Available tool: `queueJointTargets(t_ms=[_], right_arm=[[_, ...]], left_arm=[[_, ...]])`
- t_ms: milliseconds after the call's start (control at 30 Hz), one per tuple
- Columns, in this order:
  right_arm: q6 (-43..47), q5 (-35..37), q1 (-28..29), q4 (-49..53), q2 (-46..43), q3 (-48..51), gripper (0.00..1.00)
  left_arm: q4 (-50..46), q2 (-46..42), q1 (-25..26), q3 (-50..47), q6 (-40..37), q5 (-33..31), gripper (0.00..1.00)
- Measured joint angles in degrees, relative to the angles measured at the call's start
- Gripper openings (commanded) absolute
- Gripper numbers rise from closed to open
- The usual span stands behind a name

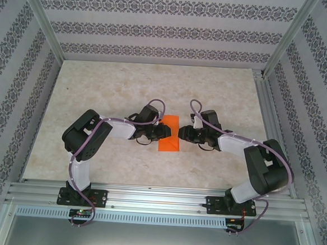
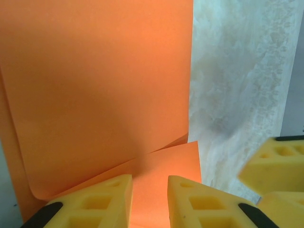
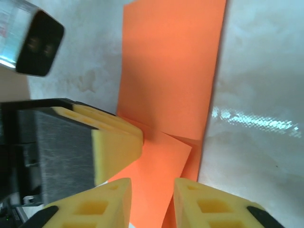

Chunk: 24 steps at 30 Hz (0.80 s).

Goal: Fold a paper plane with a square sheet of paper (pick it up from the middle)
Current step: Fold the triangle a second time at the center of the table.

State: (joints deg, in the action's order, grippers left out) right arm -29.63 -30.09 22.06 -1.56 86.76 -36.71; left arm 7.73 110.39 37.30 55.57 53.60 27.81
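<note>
Early stage, judging by shape. At centre of top view, paper lying flat on table, folded in half to a narrow upright strip, no dart yet. Low in both wrist views, a slanted flap poking out from under the top layer, maybe a corner fold started; cannot tell for sure. Left gripper down at the strip's left edge, right gripper at its right edge, facing each other across it. Left jaws a little apart, orange visible through the gap, nothing pinched. Right jaws likewise slightly parted over the paper, clamping nothing. Left to do, as a guess: nose corners, second taper, wing folds, so most of the job. Table pale, marble-look, mostly matte, with one glare streak at right of right wrist view. Beyond it, walls in white with grey ornamental stripes on three sides. Metal frame across bottom of top view, both arm bases bolted on; slim posts running up into the upper corners.
</note>
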Motion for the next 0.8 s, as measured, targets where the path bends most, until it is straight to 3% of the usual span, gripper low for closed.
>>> queueJointTargets(t_ms=[133, 333, 567, 800], right_arm=[[0.11, -0.59, 0.04, 1.4, -2.8, -0.02, 0.15], [-0.31, -1.7, 1.57, 3.34, -1.86, -0.11, 0.31], [-0.37, -1.09, 1.95, 4.63, 1.99, -0.63, 0.31], [-0.57, -1.73, 1.95, 3.82, 5.84, -2.12, 0.19]], left_arm=[[0.0, 0.0, 0.0, 0.0, 0.0, -0.02, 0.28], [0.0, 0.0, 0.02, 0.0, 0.02, -0.04, 0.27], [0.0, 0.0, 0.0, 0.0, 0.02, -0.04, 0.27], [0.0, 0.0, 0.0, 0.0, 0.02, -0.04, 0.26]])
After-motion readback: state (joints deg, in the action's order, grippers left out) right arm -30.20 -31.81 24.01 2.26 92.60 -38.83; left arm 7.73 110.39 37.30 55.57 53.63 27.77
